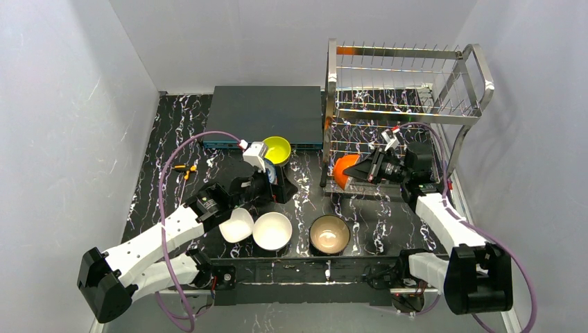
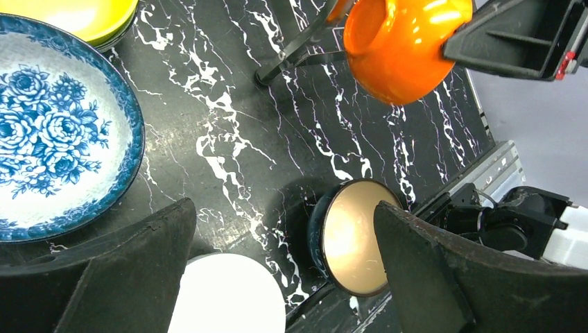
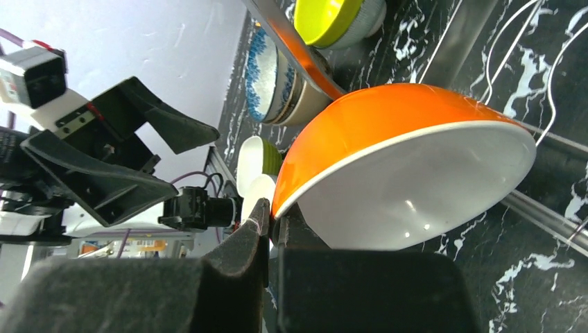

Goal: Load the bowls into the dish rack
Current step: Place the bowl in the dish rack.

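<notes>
Right gripper (image 3: 269, 225): we see the two black fingers pressed together on the rim of the orange bowl (image 3: 388, 139), one finger inside and one outside.
Orange bowl: round and glossy, orange outside, white inside. It is tilted on its side at the front left corner of the dish rack (image 1: 409, 83), at the lower tier. We cannot tell if it touches the wires.
Dish rack: shiny steel wire in two tiers, with rows of upright prongs and rounded tube frames. It stands at the far right, close to the grey wall.
Left gripper (image 2: 284, 274): the fingers are spread wide above the table (image 1: 173, 139) and grip nothing.
Under the left gripper: a white bowl with blue flowers (image 2: 48, 132), and beside it a yellow-green bowl (image 1: 277, 149).
Near edge: a tilted white bowl (image 1: 238, 224), a second white bowl (image 1: 272, 230) and a dark bowl with tan inside (image 1: 329, 234) lie in one row.
Table: black, smooth, with white marble veins.
Open room: we see bare marble between the left gripper and the orange bowl.
</notes>
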Controlling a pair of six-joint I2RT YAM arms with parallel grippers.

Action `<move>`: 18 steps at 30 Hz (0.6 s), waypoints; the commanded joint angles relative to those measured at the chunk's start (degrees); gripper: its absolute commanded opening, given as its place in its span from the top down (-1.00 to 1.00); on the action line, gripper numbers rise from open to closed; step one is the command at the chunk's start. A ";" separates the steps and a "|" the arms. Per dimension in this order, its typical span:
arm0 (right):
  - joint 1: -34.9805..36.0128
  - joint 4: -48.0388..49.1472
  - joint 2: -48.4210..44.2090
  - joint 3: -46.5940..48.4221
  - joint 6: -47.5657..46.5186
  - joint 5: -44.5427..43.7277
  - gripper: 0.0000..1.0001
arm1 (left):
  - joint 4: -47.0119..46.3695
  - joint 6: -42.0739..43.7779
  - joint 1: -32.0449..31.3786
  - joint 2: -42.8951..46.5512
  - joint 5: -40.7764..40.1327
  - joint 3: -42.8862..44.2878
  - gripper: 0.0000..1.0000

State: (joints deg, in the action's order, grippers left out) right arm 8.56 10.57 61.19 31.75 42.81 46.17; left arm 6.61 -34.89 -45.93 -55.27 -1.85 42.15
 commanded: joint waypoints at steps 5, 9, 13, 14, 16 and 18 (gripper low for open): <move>-7.07 12.30 9.39 4.04 -4.04 13.64 0.97 | 1.18 0.40 0.32 1.03 4.59 1.42 -0.96; -7.16 21.25 15.94 6.31 1.80 14.98 0.97 | 1.78 0.59 0.32 1.12 5.00 1.12 -0.96; -7.25 23.65 20.10 9.27 3.55 13.24 0.97 | 1.71 0.67 0.44 0.87 5.58 0.93 -0.96; -7.16 22.88 21.03 10.26 3.25 12.65 0.97 | 1.41 0.62 0.46 0.81 6.00 0.92 -0.96; -7.22 22.29 22.91 12.10 3.18 11.51 0.97 | -0.37 1.24 0.40 0.78 8.14 0.64 -0.96; -7.15 22.33 24.85 13.87 2.94 11.02 0.97 | -1.85 1.70 0.41 0.73 10.80 0.56 -0.96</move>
State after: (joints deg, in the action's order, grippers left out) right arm 1.56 28.14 83.92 40.10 45.41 57.80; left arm 7.25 -34.65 -45.84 -55.27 4.01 42.15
